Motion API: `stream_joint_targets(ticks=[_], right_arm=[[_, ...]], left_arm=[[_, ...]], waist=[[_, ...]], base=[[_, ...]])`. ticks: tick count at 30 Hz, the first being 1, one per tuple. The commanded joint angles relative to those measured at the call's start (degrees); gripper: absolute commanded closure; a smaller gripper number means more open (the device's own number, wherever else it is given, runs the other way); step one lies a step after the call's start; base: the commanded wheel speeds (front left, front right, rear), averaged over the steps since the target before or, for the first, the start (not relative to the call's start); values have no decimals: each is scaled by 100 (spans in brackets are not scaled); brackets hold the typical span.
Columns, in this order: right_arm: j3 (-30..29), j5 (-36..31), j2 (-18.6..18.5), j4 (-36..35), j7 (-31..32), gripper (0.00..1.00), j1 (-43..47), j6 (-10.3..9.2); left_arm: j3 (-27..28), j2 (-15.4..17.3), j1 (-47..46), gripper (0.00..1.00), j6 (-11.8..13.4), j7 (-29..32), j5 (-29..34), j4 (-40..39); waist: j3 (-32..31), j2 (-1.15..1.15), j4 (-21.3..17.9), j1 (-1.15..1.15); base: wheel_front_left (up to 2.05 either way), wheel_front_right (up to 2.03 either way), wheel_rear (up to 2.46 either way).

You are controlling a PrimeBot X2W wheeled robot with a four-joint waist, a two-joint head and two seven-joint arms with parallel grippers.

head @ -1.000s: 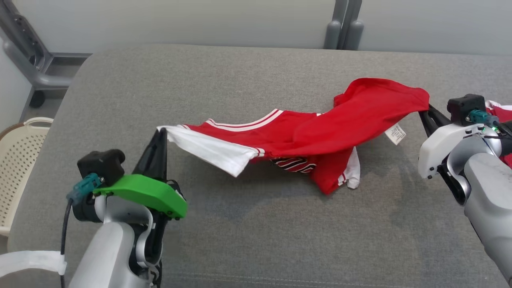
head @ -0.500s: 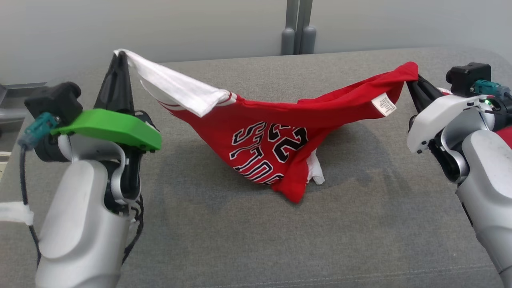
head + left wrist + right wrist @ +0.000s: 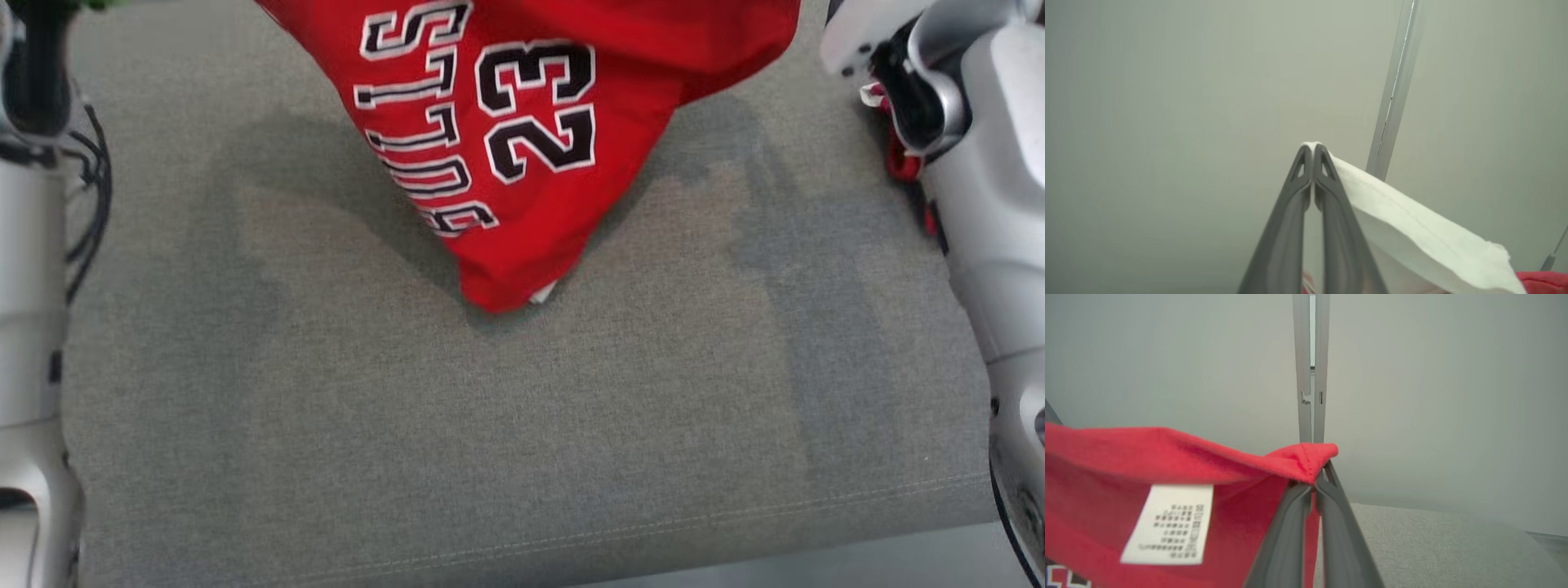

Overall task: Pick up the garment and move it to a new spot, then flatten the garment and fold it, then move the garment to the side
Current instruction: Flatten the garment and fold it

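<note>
So, starting closest to the robot: the grey cushion (image 3: 490, 457) has a stitched front seam and lots of bare fabric. The red jersey (image 3: 531, 122) dangles over it with the black 23 and lettering facing the head camera. Its lowest corner is at or just off the surface, and I can't tell if it's actually touching. The pale left forearm (image 3: 28, 327) and right forearm (image 3: 1000, 212) stand at either edge of the head view, well apart. I'd guess that's the whole point: two far-apart corners held high so the shirt's own weight pulls out the bunching before it gets laid down somewhere new and flattened. The left gripper (image 3: 1312, 148) has its fingers pinched tight on the edge of the white sleeve (image 3: 1412, 220), with cloth poking out at the tips. The right gripper (image 3: 1315, 479) is clamped the same way on a red hem corner, and the care label (image 3: 1167, 524) hangs just beside it. Both pinches are right at the fingertips, so a slip seems possible if it gets yanked. Container-wise, the jersey isn't in anything, it just hangs free over open cushion. Behind it all is a plain grey wall (image 3: 1453, 396) with a metal post (image 3: 1310, 355).
</note>
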Motion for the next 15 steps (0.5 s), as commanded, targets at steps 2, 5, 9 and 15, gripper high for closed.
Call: stream_joint_targets(ticks=[2,5,9,15], right_arm=[[-130,-159,10,119,-100,100,-373,-6],[-411,-400,165,433,-280,100,-1034,-6],[-908,-903,281,782,-730,100,-1856,-7],[-1664,-1782,454,1048,-1486,100,-2639,-8]], left_arm=[[88,98,-448,100,-40,3,-69,29],[224,209,-1183,100,-73,0,-126,142],[384,320,-2106,100,-89,-202,-114,223],[587,236,-2896,100,-148,-958,-163,295]], waist=[[965,0,-299,-1],[1313,0,-352,-1],[1630,0,-426,-1],[1805,0,-425,-1]], base=[[0,0,0],[0,0,0],[0,0,0],[0,0,0]])
